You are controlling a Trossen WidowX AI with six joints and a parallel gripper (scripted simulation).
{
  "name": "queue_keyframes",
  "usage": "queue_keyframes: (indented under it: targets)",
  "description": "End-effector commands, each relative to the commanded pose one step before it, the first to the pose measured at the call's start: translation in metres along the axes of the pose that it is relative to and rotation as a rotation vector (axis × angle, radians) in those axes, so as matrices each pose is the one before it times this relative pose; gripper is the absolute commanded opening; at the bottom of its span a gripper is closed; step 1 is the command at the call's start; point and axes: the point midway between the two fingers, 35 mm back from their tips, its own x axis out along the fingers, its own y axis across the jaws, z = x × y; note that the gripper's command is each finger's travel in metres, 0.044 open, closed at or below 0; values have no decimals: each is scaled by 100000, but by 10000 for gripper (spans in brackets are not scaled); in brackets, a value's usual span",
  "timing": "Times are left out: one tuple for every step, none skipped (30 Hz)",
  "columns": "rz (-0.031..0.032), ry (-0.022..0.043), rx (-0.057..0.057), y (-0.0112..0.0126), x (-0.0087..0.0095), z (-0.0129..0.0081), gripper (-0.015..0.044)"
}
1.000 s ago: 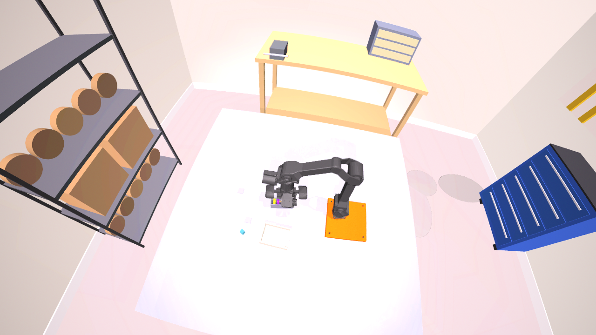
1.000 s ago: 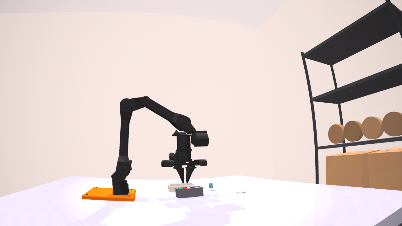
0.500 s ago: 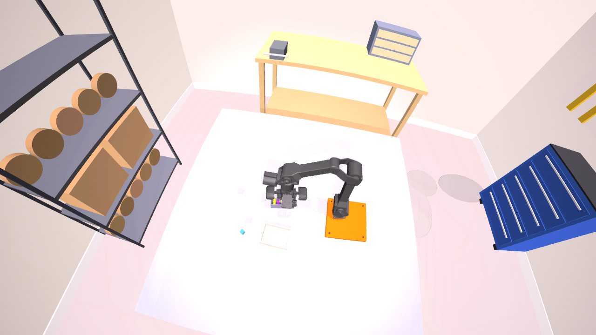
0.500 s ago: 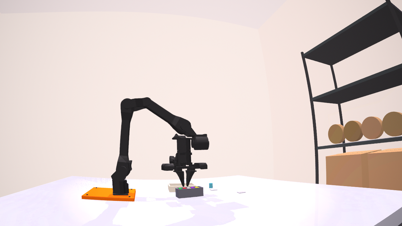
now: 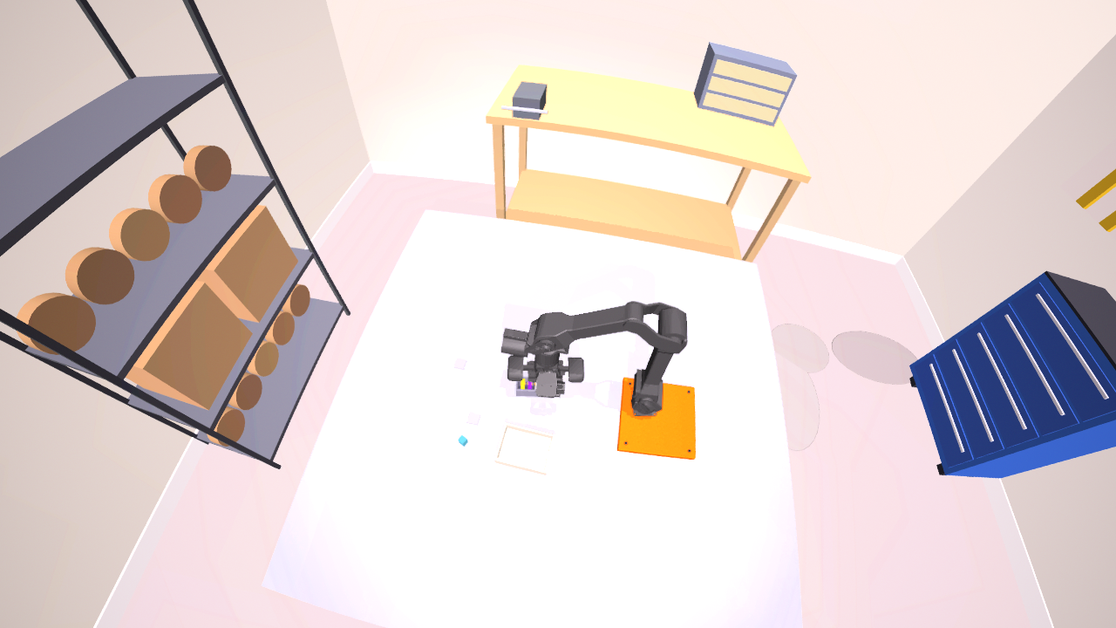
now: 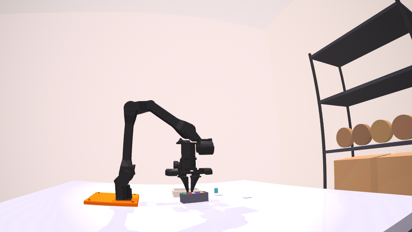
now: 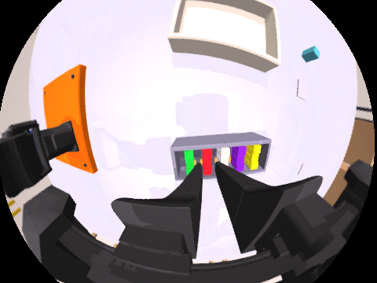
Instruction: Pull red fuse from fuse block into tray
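Note:
The grey fuse block (image 7: 220, 138) (image 6: 194, 197) (image 5: 530, 391) holds a row of upright fuses: green (image 7: 188, 162), red (image 7: 207, 159) (image 6: 189, 193), white (image 7: 225, 154), purple (image 7: 238, 157) and yellow (image 7: 254, 156). My gripper (image 7: 207, 166) (image 6: 190, 190) points straight down over the block. Its fingers stand a narrow gap apart, one on each side of the red fuse's top, tips at about fuse height. I cannot see them pressing on it. The beige tray (image 7: 220, 50) (image 5: 528, 428) (image 6: 176, 190) lies empty just beyond the block.
The arm's orange base plate (image 5: 655, 426) (image 7: 68, 110) (image 6: 100, 198) is to one side of the block. A small cyan cube (image 5: 462, 440) (image 7: 311, 53) (image 6: 216, 190) and thin white tiles (image 6: 247, 197) (image 5: 460, 364) lie on the table near the tray.

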Motion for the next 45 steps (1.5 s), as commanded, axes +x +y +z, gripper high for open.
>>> queue_keyframes:
  targets:
    - [-107, -501, -308, -21, 203, 66, 69]
    - [0, 0, 0, 0, 80, 0, 69]
    - [0, 0, 0, 0, 90, 0, 69]
    - [0, 0, 0, 0, 95, 0, 69]
    - [0, 0, 0, 1, 97, 0, 69]
    - [0, 0, 0, 1, 97, 0, 69]
    - [0, 0, 0, 1, 97, 0, 69]
    - [1, 0, 0, 2, 96, 0, 69]
    - [0, 0, 0, 2, 77, 0, 69]
    - [0, 0, 0, 1, 47, 0, 69]
    - [0, 0, 0, 0, 16, 0, 69]
    - [0, 0, 0, 0, 0, 0, 69]
    - [0, 0, 0, 0, 0, 0, 69]
    - [0, 0, 0, 0, 0, 0, 69]
    - [0, 0, 0, 0, 0, 0, 69]
    - [37, 511, 308, -12, -118, -71, 62]
    - [0, 0, 0, 0, 0, 0, 56]
    - [0, 0, 0, 0, 0, 0, 49]
    - [0, 0, 0, 0, 0, 0, 42]
    - [0, 0, 0, 0, 0, 0, 36]
    - [0, 0, 0, 0, 0, 0, 29]
    - [0, 0, 0, 0, 0, 0, 22]
    - [0, 0, 0, 0, 0, 0, 16]
    - [0, 0, 0, 0, 0, 0, 9]
    - [0, 0, 0, 0, 0, 0, 2]
    - [0, 0, 0, 0, 0, 0, 0]
    - [0, 0, 0, 0, 0, 0, 0]
    - [0, 0, 0, 0, 0, 0, 0]
    - [0, -1, -1, -1, -8, 0, 0]
    - [0, -3, -2, -2, -24, 0, 0]
    - [-1, -5, -3, -3, -40, 0, 0]
    - [-1, -6, -4, -4, -49, 0, 0]
    - [-1, -6, -4, -3, -49, 0, 0]
    - [-1, -6, -4, -3, -49, 0, 0]
    - [-1, -6, -4, -3, -49, 0, 0]
    - [-1, -6, -4, -3, -49, 0, 0]
    - [-1, -6, -4, -3, -49, 0, 0]
    - [-1, -6, -4, -3, -49, 0, 0]
    - [-1, -6, -4, -3, -49, 0, 0]
    - [-1, -6, -4, -3, -49, 0, 0]
    - [-1, -6, -4, -3, -49, 0, 0]
    - [-1, -6, -4, -3, -49, 0, 0]
    - [-1, -6, -4, -2, -49, 0, 0]
    - [-1, -6, -4, -2, -49, 0, 0]
    - [-1, -6, -4, -2, -49, 0, 0]
